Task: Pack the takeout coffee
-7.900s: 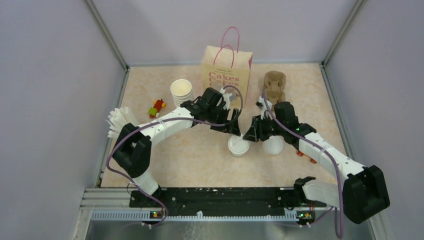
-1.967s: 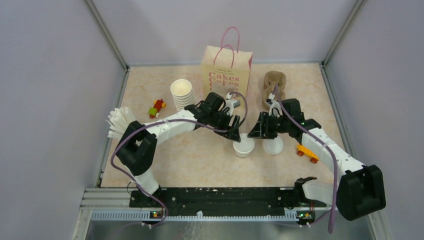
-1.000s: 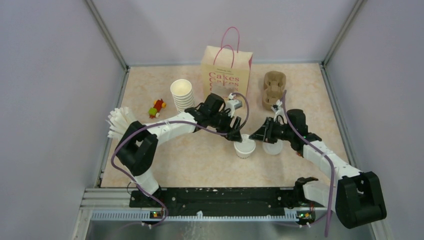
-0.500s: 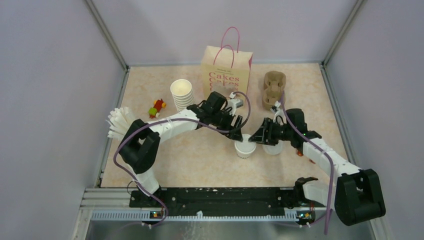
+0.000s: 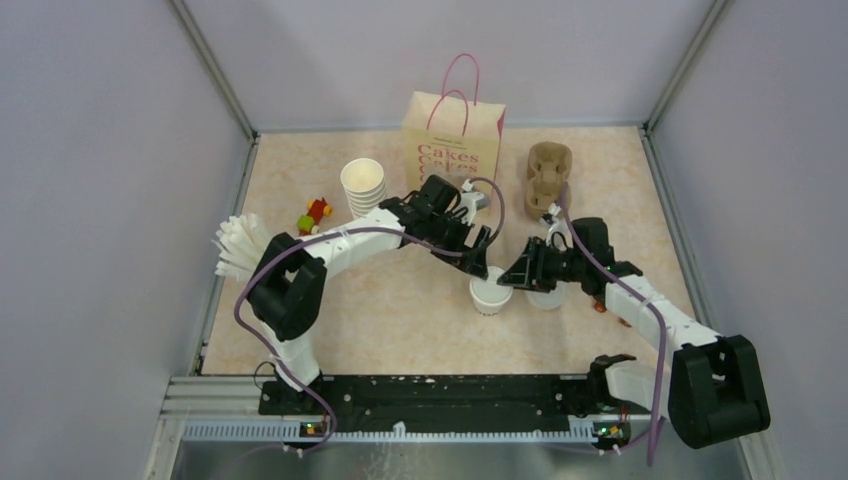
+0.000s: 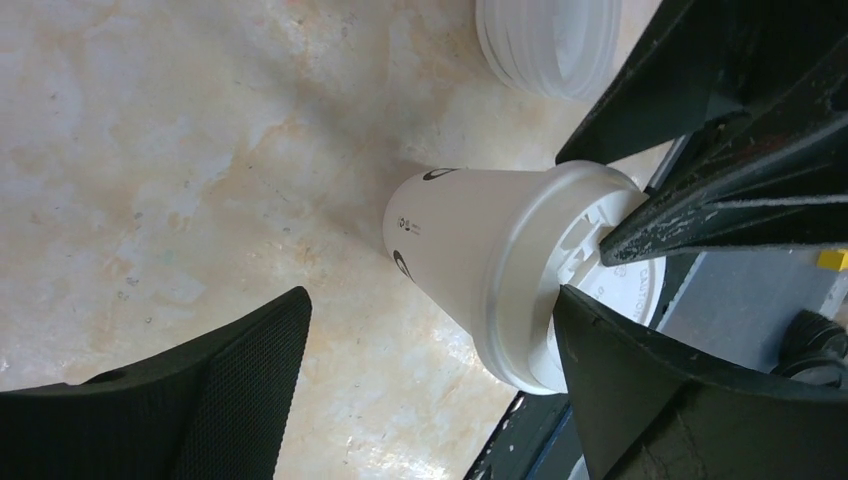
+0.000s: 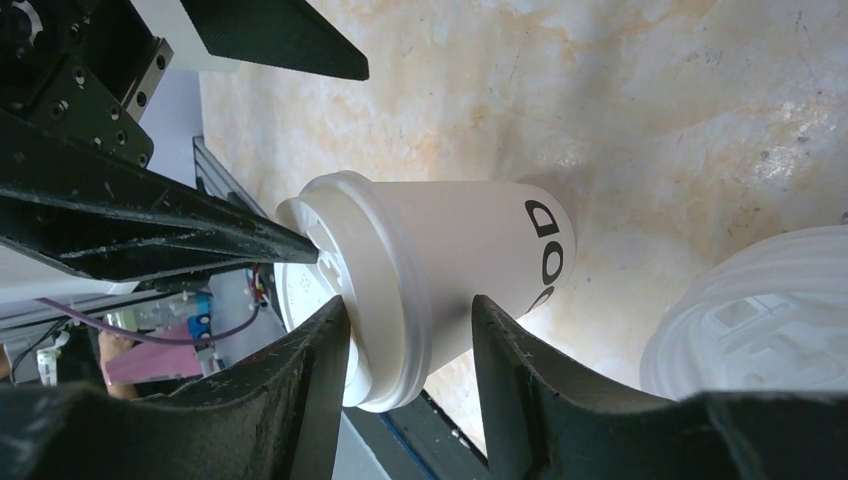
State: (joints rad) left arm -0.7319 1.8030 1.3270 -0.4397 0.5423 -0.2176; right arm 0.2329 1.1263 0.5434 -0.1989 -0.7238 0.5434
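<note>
The takeout coffee (image 5: 490, 296) stands upright at mid table, a white paper cup with a white lid and black lettering (image 7: 440, 265) (image 6: 470, 265). My left gripper (image 5: 479, 264) hovers over it, open wide (image 6: 430, 300). One of its fingers (image 6: 680, 400) lies against the lid's top and the other (image 6: 200, 400) stands well off the cup's wall. My right gripper (image 5: 516, 275) reaches in from the right, open (image 7: 405, 330). Its jaws straddle the lid's rim, one finger (image 7: 310, 390) on the lid's top and one (image 7: 520, 370) beside the cup's wall.
A stack of spare lids (image 5: 546, 296) sits right of the cup. At the back stand a paper bag (image 5: 452, 145), a brown cup carrier (image 5: 549, 175) and stacked lidless cups (image 5: 363, 187). A small toy (image 5: 315, 213) and white fanned pieces (image 5: 238, 246) lie at the left.
My left gripper has opened wider and stayed about in place. My right gripper's jaws have spread apart at the lid's rim. The cup has stayed upright.
</note>
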